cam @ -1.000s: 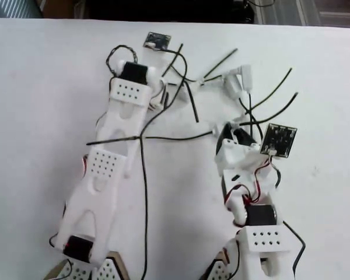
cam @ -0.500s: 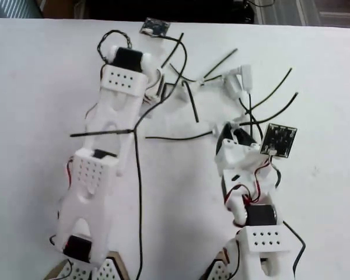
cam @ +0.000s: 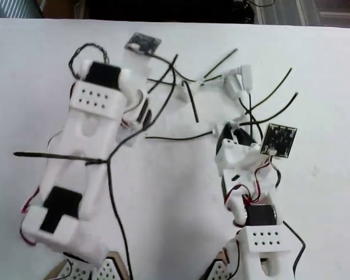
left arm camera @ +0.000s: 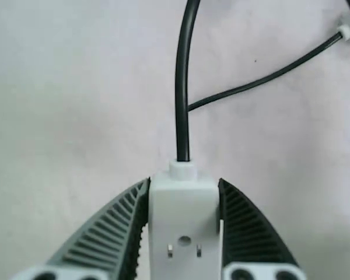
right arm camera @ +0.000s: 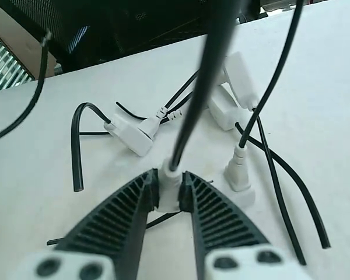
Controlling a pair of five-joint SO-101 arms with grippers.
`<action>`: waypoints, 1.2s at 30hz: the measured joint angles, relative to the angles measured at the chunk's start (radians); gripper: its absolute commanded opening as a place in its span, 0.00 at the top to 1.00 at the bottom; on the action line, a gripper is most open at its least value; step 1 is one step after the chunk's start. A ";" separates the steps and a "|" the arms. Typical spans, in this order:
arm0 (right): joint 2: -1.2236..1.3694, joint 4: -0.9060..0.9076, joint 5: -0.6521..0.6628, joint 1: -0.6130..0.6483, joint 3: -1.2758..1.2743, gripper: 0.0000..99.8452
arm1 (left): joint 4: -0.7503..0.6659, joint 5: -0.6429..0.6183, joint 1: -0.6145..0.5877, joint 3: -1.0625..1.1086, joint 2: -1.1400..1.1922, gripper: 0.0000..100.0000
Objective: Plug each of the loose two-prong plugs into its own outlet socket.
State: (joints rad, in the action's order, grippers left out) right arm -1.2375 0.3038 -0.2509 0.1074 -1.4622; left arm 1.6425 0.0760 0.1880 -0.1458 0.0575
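Plugs and sockets on this table are all small white moulded plastic pieces on round black cords, and two of them are in hand. One white block-shaped connector (left arm camera: 184, 224) is clamped squarely between the ribbed black fingers of the left gripper (left arm camera: 184, 185), with its thick black cord (left arm camera: 184, 87) leaving straight out of the front. The right gripper (right arm camera: 169, 175) is closed narrow on a slimmer white connector (right arm camera: 168, 195), whose thinner black cord (right arm camera: 204, 76) rises toward the camera. I cannot tell which held piece carries the prongs and which the slots. In the high view the left arm lies stretched toward eleven o'clock of the white table (cam: 315, 221) and the right arm stands at about five o'clock. The loose white connectors (cam: 236, 81) lie among tangled cords at about one o'clock, just beyond the right gripper. The step in hand looks like bringing the two held pieces together; they are well apart now. To do it well, I would first turn the wrists so the mating faces look at each other on one line. The prongs should be parallel to the slots before any push, and the push should run straight along that axis rather than at a slant. Gripping the bodies, not the cords, is right and should be held firmly. A long black lead (cam: 112, 192) lies across the left arm and trails toward six o'clock; it could drag and twist a held piece, so it needs slack.
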 measured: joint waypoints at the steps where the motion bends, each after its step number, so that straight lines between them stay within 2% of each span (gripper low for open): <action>1: 0.000 0.000 0.000 0.000 0.000 0.98 | -0.046 0.012 0.000 0.084 -0.038 0.98; 8: 0.000 0.000 0.000 0.000 -0.015 0.98 | -0.385 0.109 0.000 0.632 -0.244 0.98; 13: 0.000 0.000 0.000 0.000 -0.015 0.98 | -0.548 0.192 0.000 0.832 -0.262 0.97; 15: 0.000 0.000 0.000 0.000 -0.015 0.98 | -0.586 0.227 0.000 0.867 -0.262 0.92; 18: 0.000 0.000 0.000 0.000 -0.015 0.98 | -0.601 0.299 0.000 0.881 -0.264 0.74; 20: 0.000 0.000 0.000 0.000 -0.015 0.98 | -0.580 0.305 0.000 0.881 -0.278 0.67; 24: 0.000 0.000 0.000 0.000 -0.015 0.98 | -0.517 0.293 -0.002 0.864 -0.315 0.70; 30: 0.000 0.000 0.000 0.000 -0.015 0.98 | -0.384 0.345 -0.002 0.847 -0.468 0.72; 36: 0.000 0.000 0.000 0.000 -0.015 0.98 | -0.396 0.350 -0.002 0.959 -0.565 0.72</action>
State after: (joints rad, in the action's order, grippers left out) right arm -1.2375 0.3038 -0.2509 0.1074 -1.4776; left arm 1.2467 0.4258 0.1864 0.8132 -0.5071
